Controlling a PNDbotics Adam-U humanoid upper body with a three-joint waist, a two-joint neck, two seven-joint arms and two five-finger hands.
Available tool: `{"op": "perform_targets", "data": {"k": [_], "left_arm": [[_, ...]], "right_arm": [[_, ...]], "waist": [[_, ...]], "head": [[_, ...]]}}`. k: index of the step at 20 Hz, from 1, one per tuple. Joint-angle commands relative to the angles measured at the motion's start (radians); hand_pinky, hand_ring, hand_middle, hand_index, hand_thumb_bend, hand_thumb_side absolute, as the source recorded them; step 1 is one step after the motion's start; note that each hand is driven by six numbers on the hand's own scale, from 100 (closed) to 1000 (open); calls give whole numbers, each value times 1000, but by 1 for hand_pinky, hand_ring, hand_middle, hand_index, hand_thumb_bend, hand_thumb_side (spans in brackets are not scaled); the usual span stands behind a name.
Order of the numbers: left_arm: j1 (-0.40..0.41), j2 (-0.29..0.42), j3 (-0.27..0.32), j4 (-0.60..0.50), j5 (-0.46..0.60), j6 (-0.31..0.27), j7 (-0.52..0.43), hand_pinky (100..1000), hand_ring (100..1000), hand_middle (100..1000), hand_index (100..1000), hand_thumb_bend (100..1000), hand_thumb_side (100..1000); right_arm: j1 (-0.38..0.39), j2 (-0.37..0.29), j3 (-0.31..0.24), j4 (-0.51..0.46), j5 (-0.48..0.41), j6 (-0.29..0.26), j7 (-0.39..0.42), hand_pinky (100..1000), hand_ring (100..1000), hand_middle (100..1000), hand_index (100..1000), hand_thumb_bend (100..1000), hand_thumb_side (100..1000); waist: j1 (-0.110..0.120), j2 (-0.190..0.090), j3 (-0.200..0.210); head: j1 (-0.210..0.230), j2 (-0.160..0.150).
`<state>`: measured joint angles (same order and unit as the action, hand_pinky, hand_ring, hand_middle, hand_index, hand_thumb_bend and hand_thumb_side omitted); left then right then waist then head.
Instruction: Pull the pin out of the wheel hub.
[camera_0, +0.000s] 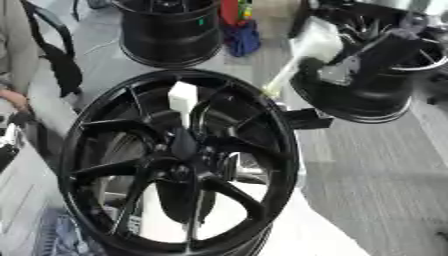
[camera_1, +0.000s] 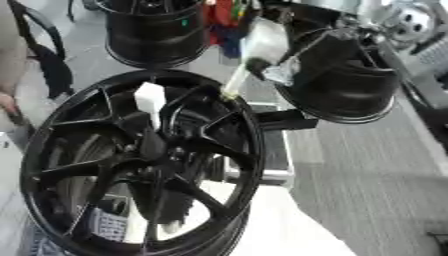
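Note:
A large black spoked wheel hub (camera_0: 175, 160) stands tilted in the middle of both views. A white block (camera_0: 182, 97) sits inside its upper rim, with a thin stem running down toward the hub's centre (camera_0: 185, 150). My right arm (camera_0: 385, 50), black with a silver joint, comes in from the upper right. Its hand (camera_1: 260, 66) is a dark blurred shape above the rim's upper right edge. A pale long piece (camera_1: 234, 82) runs past that hand, its lower end close to the rim. My left hand does not show.
A second black wheel (camera_0: 359, 95) lies at the right under my arm, and a third (camera_0: 171, 32) stands at the back. A black chair (camera_0: 57, 55) and a person's sleeve are at the left edge. Grey floor (camera_0: 376, 190) lies at the lower right.

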<state>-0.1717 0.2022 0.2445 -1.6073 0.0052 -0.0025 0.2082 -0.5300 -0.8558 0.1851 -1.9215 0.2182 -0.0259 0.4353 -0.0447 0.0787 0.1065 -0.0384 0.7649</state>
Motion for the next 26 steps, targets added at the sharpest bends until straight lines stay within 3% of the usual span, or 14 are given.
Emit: {"op": "perform_targets", "data": {"k": [1,3,5,9,13,17,22,23,26], "left_arm": [[-6,20,17,-17,-2,-2,13,582,565,604,689,447,236],[-5,19,23,-19,-1,-3,20,582,565,603,689,446,236],[-4,16,27,-20,0,-3,24,582,565,603,689,445,236],[-4,10,29,-20,2,-4,27,582,564,602,689,446,237],[-2,5,32,-21,3,-4,30,582,564,602,689,445,237],[-2,0,32,-21,4,-4,30,583,564,601,689,444,237],[-4,-4,29,-22,4,-6,27,583,563,601,689,444,238],[-4,-5,29,-23,4,-6,27,583,563,601,689,443,237],[-3,-9,25,-25,6,-6,23,583,563,601,689,443,238]], "right_arm": [[176,-84,-142,-69,9,41,-137,612,528,545,676,154,165],[341,-43,-210,-61,51,76,-218,619,529,548,689,173,153],[463,29,-259,-32,102,107,-276,665,571,607,767,219,151],[600,193,-349,52,263,164,-346,837,812,872,939,477,316],[642,319,-434,88,353,212,-502,871,855,909,933,568,360],[654,391,-466,70,306,215,-674,844,813,870,894,605,388],[647,444,-446,22,228,169,-750,814,772,824,876,545,357],[643,457,-433,14,202,151,-752,780,707,764,857,499,291],[633,495,-396,3,97,89,-769,753,660,725,830,458,247]], "waist": [[9,-5,-10],[13,-1,-19],[16,1,-25],[27,4,-30],[35,5,-35],[37,5,-41],[40,5,-41],[41,5,-40],[44,5,-38]], "head": [[24,-4],[32,-9],[34,-9],[33,-14],[37,-14],[40,-13],[40,-15],[41,-14],[46,-14]]}}
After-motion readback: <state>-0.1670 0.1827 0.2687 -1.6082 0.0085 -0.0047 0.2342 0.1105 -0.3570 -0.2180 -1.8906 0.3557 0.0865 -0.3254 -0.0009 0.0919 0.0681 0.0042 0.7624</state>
